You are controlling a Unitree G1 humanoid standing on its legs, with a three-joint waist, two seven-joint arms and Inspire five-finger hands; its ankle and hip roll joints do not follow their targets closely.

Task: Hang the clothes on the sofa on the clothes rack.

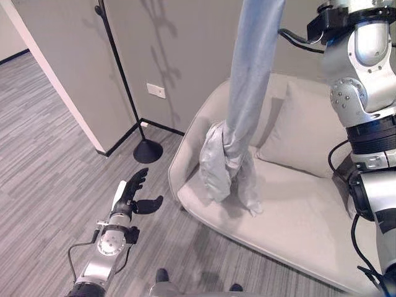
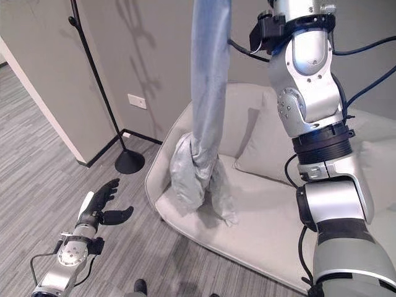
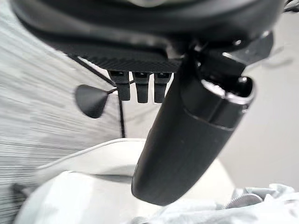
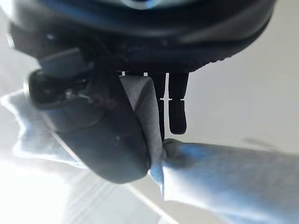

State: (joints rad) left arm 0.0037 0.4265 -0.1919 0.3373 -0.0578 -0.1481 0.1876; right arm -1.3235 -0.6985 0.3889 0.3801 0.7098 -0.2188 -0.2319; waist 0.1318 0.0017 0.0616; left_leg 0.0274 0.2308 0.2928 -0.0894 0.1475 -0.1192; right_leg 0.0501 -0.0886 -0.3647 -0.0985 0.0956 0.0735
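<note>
A light blue-grey garment [image 1: 247,105] hangs in a long column from above the view down to the beige sofa [image 1: 297,216], its bunched lower end [image 2: 201,179] resting on the seat. My right arm rises at the right, and in the right wrist view my right hand [image 4: 103,140] has thumb and fingers pinched on the garment [image 4: 224,172]. My left hand [image 1: 137,197] is low over the floor in front of the sofa, fingers straight and empty. The black clothes rack pole [image 1: 120,74] with its round base [image 1: 148,150] stands by the wall, left of the sofa.
A beige cushion [image 1: 306,133] leans on the sofa back behind the garment. A grey partition corner [image 1: 62,80] juts out left of the rack. A white wall socket [image 1: 156,91] sits behind the pole. Grey striped wood-look floor spreads to the left.
</note>
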